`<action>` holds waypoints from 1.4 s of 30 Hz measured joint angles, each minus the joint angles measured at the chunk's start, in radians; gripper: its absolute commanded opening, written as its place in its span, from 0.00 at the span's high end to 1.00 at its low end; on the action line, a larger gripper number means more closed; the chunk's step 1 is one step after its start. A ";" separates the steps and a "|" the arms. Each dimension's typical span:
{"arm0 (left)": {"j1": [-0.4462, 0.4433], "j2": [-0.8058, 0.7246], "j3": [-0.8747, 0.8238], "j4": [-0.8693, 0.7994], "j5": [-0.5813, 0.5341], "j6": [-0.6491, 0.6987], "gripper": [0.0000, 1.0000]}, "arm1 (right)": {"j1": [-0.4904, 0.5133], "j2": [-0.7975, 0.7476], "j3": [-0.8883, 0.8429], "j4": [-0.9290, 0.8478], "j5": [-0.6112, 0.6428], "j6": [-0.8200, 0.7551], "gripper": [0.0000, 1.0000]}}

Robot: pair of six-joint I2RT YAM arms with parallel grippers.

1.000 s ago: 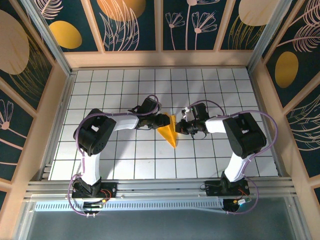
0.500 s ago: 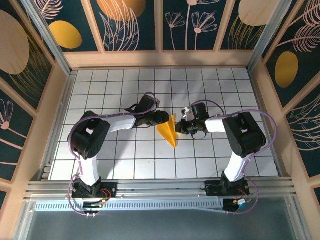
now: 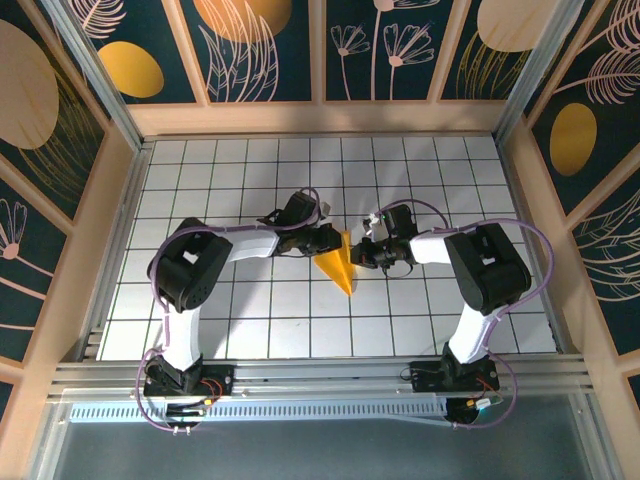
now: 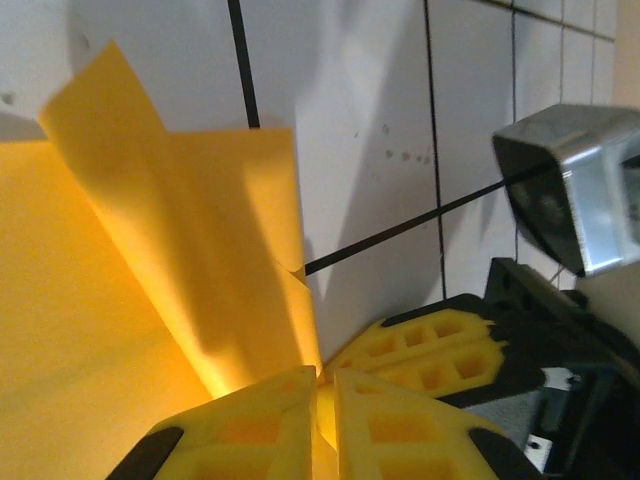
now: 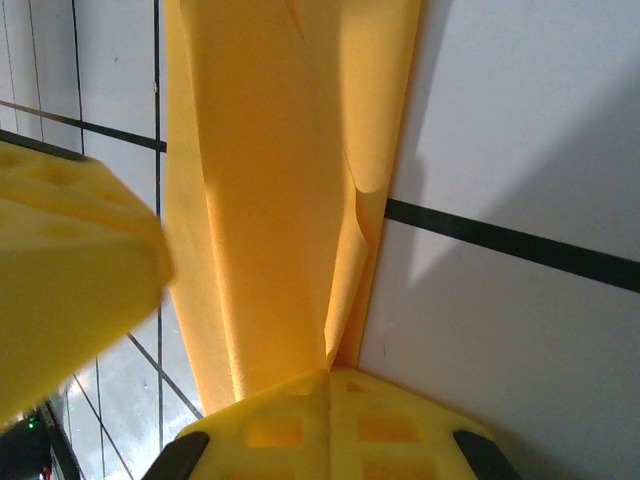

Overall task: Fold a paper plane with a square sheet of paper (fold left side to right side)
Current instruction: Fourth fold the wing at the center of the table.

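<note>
Left pincer [image 4: 326, 385] on paper plane [image 3: 340, 265] edge

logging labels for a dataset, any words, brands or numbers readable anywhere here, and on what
None: no readable text on the folded orange paper, the white grid table, the floral wall panels or the metal housing seen from the left wrist.

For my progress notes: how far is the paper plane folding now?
Done: the thin orange-yellow paper already lies as a narrow pointed wedge with folded layers. In hand: left gripper and right gripper both pinch it. Left: probably last folds, then release.
</note>
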 measured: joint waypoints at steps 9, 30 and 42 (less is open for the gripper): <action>-0.006 0.039 0.008 -0.011 0.005 0.007 0.89 | 0.000 0.005 0.015 -0.027 0.002 -0.001 1.00; -0.007 0.052 0.000 -0.024 -0.033 0.030 0.94 | 0.005 -0.002 0.024 -0.045 0.011 -0.003 0.88; -0.007 0.050 -0.014 0.003 -0.030 0.030 0.95 | 0.010 -0.153 0.063 -0.127 0.070 -0.009 0.73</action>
